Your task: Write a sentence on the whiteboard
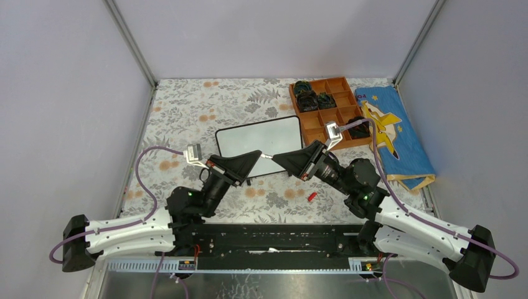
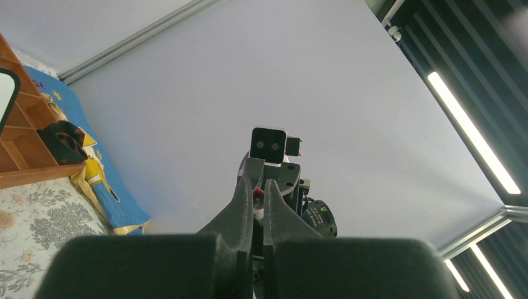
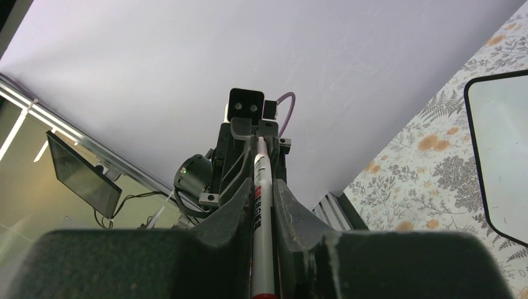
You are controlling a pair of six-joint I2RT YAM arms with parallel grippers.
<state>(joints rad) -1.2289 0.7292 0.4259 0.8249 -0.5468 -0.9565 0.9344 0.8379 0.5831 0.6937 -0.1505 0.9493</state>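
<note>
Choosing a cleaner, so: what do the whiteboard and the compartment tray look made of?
Whiteboard: glossy white coated panel with a reflective sheen; thin black frame, probably plastic. Compartment tray: matte orange-brown wood or fibreboard, judging by its flat, thick dividers.

Table (image 1: 187, 106) with floral-patterned surface. Lying on it: whiteboard (image 1: 249, 140) at centre, brown compartment tray (image 1: 340, 86) and blue cloth (image 1: 405, 156) at upper right. Small red cap (image 1: 312, 196) lies lower centre.

On my right wrist view, the marker (image 3: 262, 205) runs off the bottom edge and the whiteboard (image 3: 505, 156) is cropped at right.
</note>
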